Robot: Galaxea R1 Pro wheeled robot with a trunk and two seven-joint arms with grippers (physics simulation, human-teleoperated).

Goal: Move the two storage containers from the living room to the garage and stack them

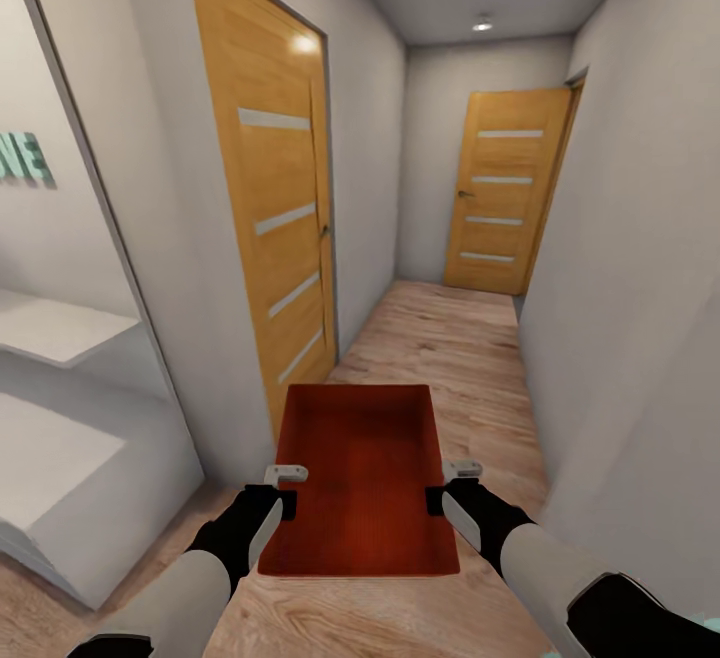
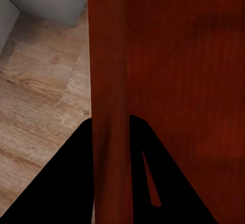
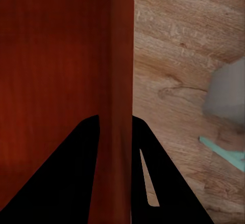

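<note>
Carrying one orange-red, matte, topless rectangular storage container (image 1: 365, 478) down a narrow white-walled corridor with light wood plank flooring (image 1: 450, 338) — not yet in the garage, judging by that floor. Starting at the left: a white shelf unit (image 1: 60, 338) set into the wall, then a honey-wood door with frosted horizontal strips (image 1: 275, 228) close alongside. Next, the left gripper (image 1: 283, 495), black-fingered, clamped on the container's left long wall; in the left wrist view the left gripper (image 2: 109, 147) straddles that wall, one finger inside, one outside, grasping it. Between the two arms, the container held level above the floor, open side up, long axis pointing straight ahead down the corridor, away from the robot. On the far side, the right gripper (image 1: 452, 491) clenched on the opposite long wall at a matching spot; the right wrist view shows the right gripper (image 3: 116, 147) pinching the wall the same way. Neither arm nearer than the other — a symmetric two-sided hold, bin dead centre. Beyond, at the corridor's end and slightly right, a second honey-wood door (image 1: 505, 203), open; probably the way onward, with the bin's long axis aimed roughly at it.
</note>
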